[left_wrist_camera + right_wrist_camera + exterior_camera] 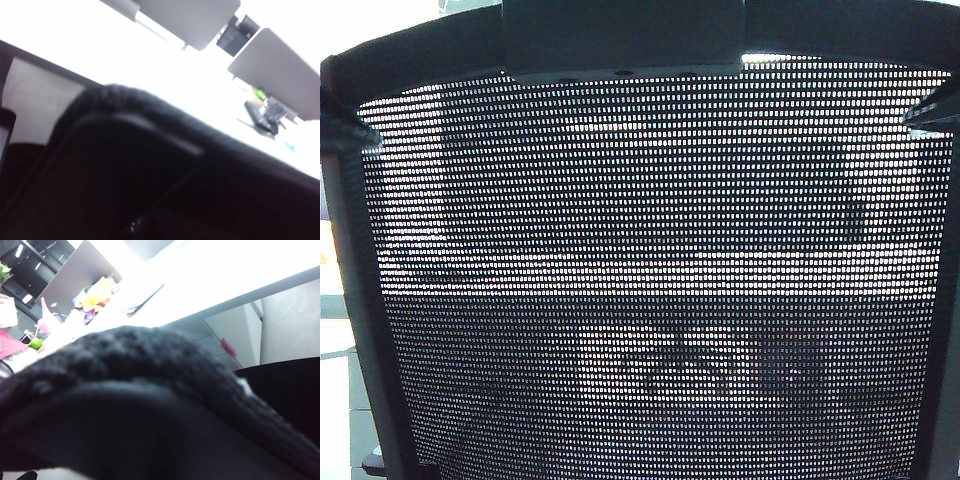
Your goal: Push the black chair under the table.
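Black chair (660, 280): mesh back fills exterior view, close before both arms. Table (240, 270): white top just beyond chair. Left gripper, right gripper: pressed near chair's top frame, partly hidden; finger state cannot be told

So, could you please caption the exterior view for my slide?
The black mesh-backed office chair fills the frame, its thick black frame at the edges; both left and right gripper are partly visible.

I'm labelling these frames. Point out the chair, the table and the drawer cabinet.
chair (660, 280): exterior view, on its mesh back.
table (235, 275): right wrist view, on the bright white top.
drawer cabinet (220, 337): right wrist view, on its front under the top.
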